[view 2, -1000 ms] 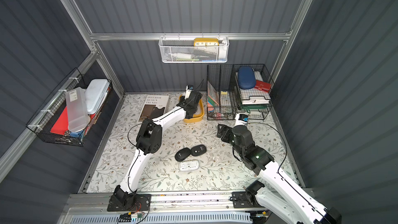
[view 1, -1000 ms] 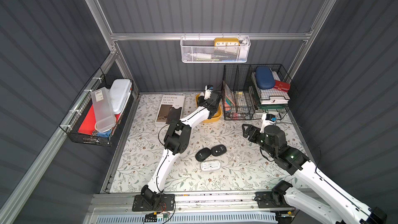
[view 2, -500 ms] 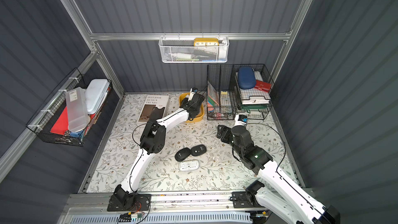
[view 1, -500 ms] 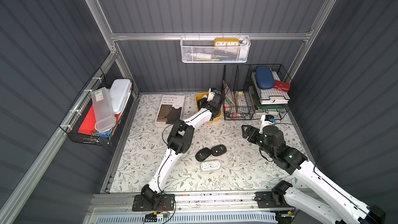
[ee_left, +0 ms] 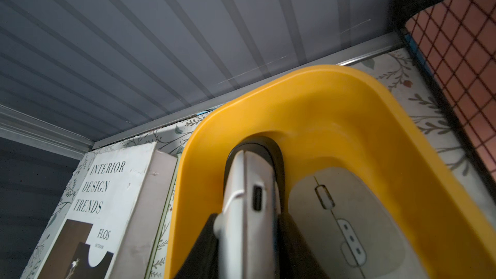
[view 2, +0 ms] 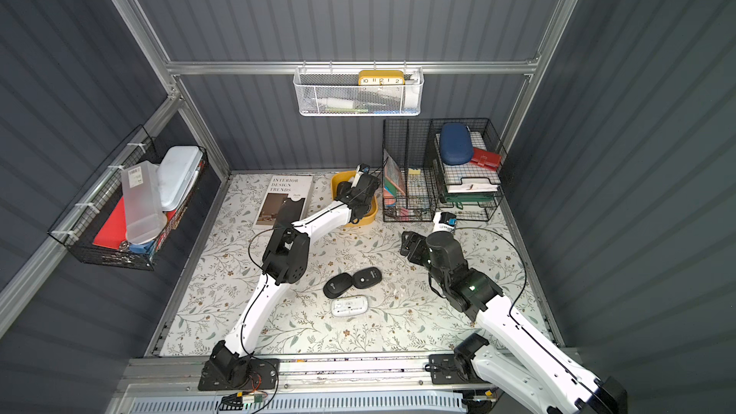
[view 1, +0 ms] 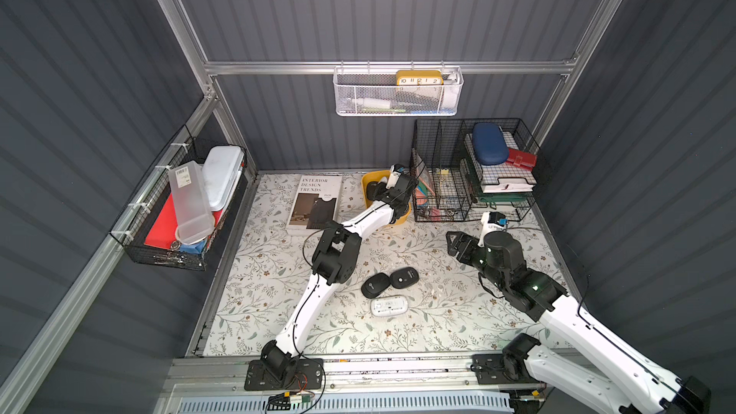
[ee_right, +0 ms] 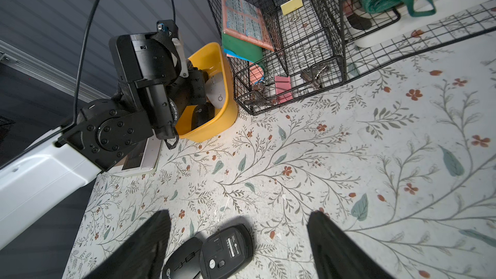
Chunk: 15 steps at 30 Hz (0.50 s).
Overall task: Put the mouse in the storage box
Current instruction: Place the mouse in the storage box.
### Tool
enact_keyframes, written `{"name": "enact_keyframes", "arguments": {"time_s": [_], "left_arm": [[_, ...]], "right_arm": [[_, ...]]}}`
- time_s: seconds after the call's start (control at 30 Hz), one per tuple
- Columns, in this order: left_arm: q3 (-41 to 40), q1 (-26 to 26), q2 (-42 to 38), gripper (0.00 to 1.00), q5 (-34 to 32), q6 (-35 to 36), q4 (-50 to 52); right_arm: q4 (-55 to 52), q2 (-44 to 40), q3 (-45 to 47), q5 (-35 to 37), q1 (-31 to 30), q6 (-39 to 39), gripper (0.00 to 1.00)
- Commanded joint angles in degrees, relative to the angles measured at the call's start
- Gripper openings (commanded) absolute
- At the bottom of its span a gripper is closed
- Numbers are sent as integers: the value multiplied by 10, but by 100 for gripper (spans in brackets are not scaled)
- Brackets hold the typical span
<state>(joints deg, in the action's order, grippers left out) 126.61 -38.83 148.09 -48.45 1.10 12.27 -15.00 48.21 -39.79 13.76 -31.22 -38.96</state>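
The yellow storage box (view 1: 367, 182) (view 2: 335, 184) stands at the back of the table, beside the black wire organiser. My left gripper (view 1: 383, 194) (ee_left: 248, 218) reaches into it, shut on a white mouse (ee_left: 249, 183) held on its edge, low inside the box (ee_left: 322, 76). A black mouse (ee_left: 275, 147) lies behind the held one and a beige mouse (ee_left: 346, 224) beside it. My right gripper (view 1: 454, 242) (ee_right: 239, 216) hovers open over the table. Two black mice (view 1: 375, 285) (view 1: 404, 277) and an upturned white one (view 1: 389, 306) lie mid-table.
A book (view 1: 316, 203) lies just left of the box. The black wire organiser (view 1: 470, 177) with papers and clips stands at the back right. A white mesh basket (view 1: 398, 93) hangs on the rear wall, and a black wall basket (view 1: 179, 209) hangs on the left.
My left arm has shifted slightly to the right, carrying the gripper and its mouse further over the box. The right arm has barely moved.
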Motion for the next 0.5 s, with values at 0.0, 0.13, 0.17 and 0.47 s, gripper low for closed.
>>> {"name": "enact_keyframes", "arguments": {"time_s": [0.0, 0.13, 0.17, 0.47], "left_arm": [[15, -5, 18, 41, 32, 0, 13], [15, -4, 15, 53, 63, -9, 10], [17, -4, 14, 55, 70, -10, 11], [29, -4, -2, 65, 147, -33, 11]], "right_arm": [[-2, 4, -4, 4, 2, -8, 85], [-2, 8, -4, 1, 2, -11, 85], [-1, 9, -4, 0, 2, -12, 85], [-1, 9, 0, -2, 2, -15, 85]]}}
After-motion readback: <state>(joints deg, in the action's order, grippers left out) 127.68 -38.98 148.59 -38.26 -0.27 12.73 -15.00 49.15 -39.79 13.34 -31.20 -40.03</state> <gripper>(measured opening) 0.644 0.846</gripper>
